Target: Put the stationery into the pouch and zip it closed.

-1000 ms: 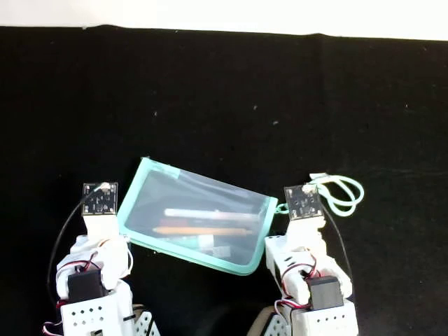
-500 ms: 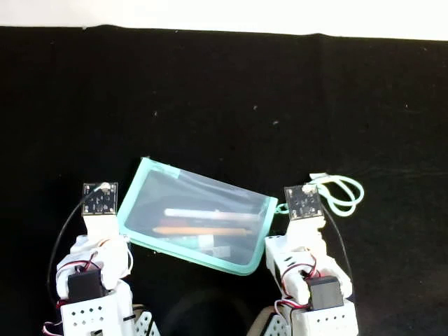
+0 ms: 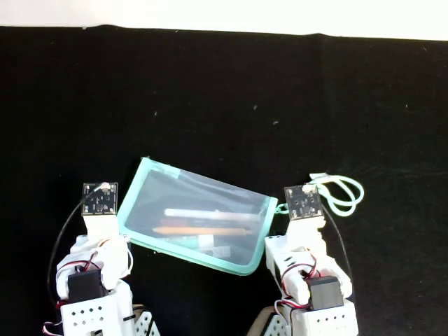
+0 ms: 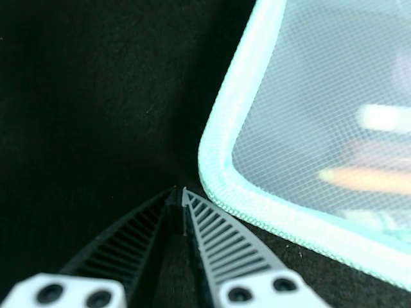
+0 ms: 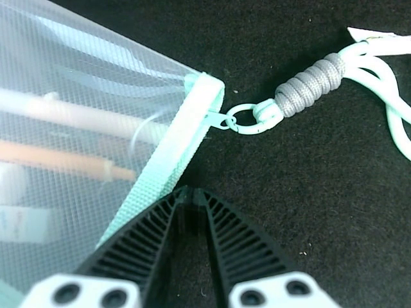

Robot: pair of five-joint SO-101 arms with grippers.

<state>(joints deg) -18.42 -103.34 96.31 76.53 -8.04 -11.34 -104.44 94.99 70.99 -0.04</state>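
Note:
A clear mesh pouch with mint-green trim lies tilted on the black table between the two arms. Inside it lie pens and a pencil. Its edge runs just beyond my left gripper, which is shut on nothing and rests on the cloth beside the pouch's corner. My right gripper is shut too, empty, with its tips at the pouch's trim. The zip pull ring sits at that corner, tied to a mint cord loop.
The black cloth runs to a white strip at the far edge. The cord trails on the cloth beyond the right arm. The left arm stands at the pouch's other end.

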